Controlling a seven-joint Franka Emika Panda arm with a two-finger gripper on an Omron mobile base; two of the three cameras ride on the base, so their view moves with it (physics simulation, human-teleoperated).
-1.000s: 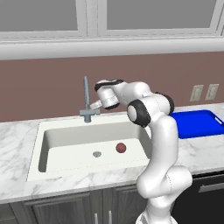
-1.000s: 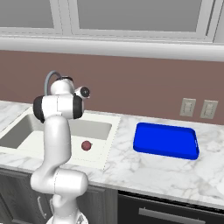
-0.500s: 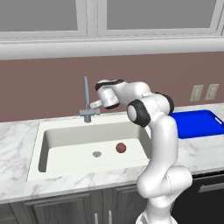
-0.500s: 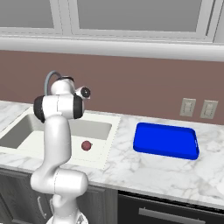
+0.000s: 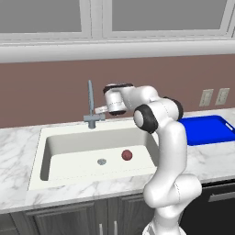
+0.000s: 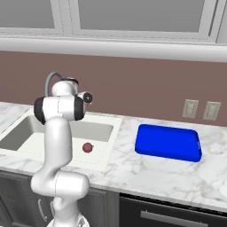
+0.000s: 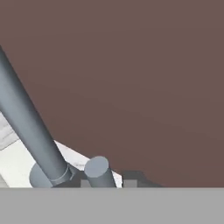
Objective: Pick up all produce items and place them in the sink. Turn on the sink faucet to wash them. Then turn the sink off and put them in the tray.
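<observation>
i've got the tool (image 5: 100,109) pinched nearly closed, empty, at the faucet (image 5: 91,106) lever beside it, next nudging water on over the fruit (image 5: 127,155) below.

No readable text, no labels, no brands, no numbers, no signs

- The produce item (image 5: 127,155) lies in the sink (image 5: 64,147), right of the drain (image 5: 102,161).
- The faucet (image 5: 92,109) stands behind the sink.
- The tray (image 5: 206,129) rests on the tabletop (image 5: 18,137), right of the sink.
</observation>
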